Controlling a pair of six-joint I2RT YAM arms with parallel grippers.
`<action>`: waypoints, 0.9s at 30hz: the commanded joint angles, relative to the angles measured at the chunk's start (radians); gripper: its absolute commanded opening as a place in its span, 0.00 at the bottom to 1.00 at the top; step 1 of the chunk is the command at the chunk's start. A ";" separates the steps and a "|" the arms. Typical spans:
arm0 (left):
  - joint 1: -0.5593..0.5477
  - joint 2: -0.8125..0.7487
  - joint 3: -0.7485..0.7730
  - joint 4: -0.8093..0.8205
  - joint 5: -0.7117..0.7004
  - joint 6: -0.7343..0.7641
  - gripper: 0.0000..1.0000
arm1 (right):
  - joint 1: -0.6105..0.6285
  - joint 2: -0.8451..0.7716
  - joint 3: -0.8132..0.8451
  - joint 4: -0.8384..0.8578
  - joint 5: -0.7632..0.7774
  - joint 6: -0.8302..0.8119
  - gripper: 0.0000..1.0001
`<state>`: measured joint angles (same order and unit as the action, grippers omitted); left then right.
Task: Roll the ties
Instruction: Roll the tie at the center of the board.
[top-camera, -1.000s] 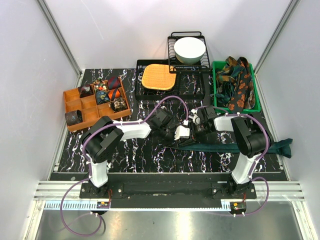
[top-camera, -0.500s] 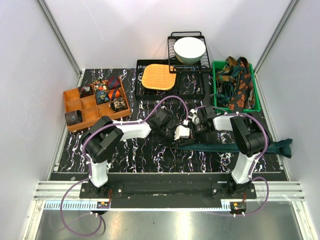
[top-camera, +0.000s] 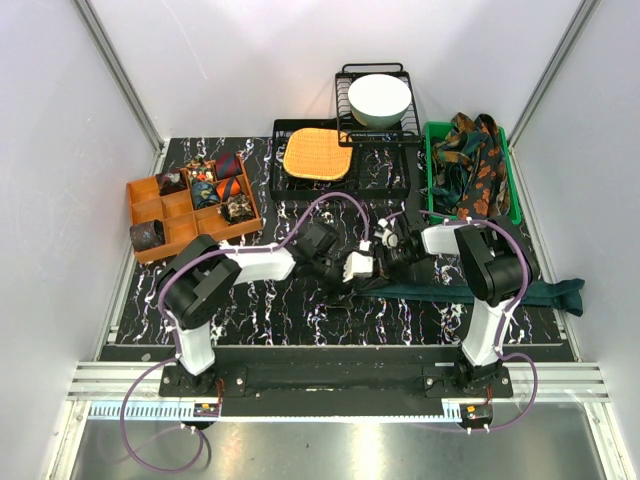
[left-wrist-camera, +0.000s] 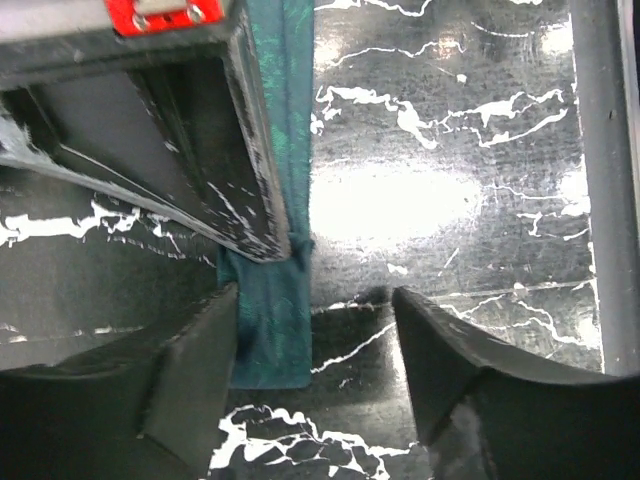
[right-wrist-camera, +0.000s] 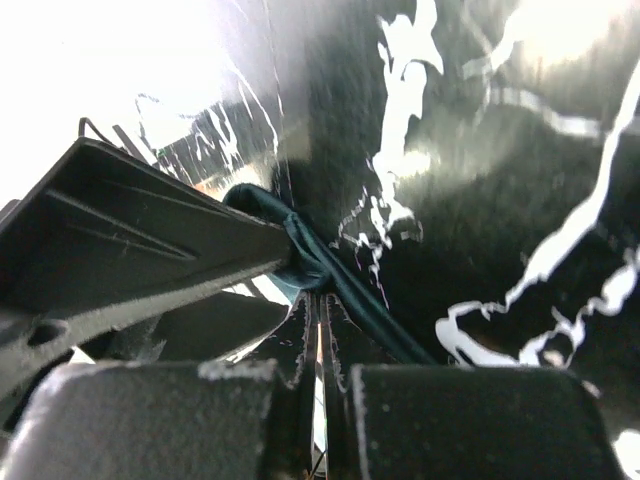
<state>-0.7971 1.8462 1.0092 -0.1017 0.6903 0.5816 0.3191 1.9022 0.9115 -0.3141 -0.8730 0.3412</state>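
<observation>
**A robotics lab test cell**

White panel walls (top-camera: 200, 70) in aluminium framing box in a black marbled tabletop (top-camera: 300, 310). A left arm (top-camera: 215, 285) and a right arm (top-camera: 495, 270) are bolted to a metal rail (top-camera: 330, 378) at 6 o'clock, trailing purple cables (top-camera: 135, 420). An orange divided tray (top-camera: 150, 208) sits at 9 o'clock, a black wire rack (top-camera: 345, 185) at 12 and a green bin (top-camera: 470, 221) at 2.

dark teal tie (left-wrist-camera: 290, 100) flat, unrolled

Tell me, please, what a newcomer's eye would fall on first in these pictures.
At the centre, the right gripper is shut on a dark teal tie near its end, the left gripper open over that end; the tie trails to the right. Next, the green bin of patterned ties at back right and the orange tray of rolled ties at left.
</observation>
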 joint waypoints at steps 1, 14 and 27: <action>0.052 -0.062 -0.112 0.074 -0.031 -0.074 0.74 | 0.008 0.041 0.026 -0.057 0.118 -0.054 0.00; 0.128 -0.101 -0.199 0.270 0.012 -0.068 0.79 | 0.009 0.049 0.030 -0.065 0.089 -0.071 0.00; 0.001 0.036 0.002 0.074 -0.086 0.023 0.75 | 0.018 0.006 0.021 -0.049 0.062 -0.051 0.00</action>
<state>-0.7715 1.8492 0.9607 0.0311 0.6506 0.5785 0.3210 1.9255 0.9443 -0.3492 -0.8772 0.3141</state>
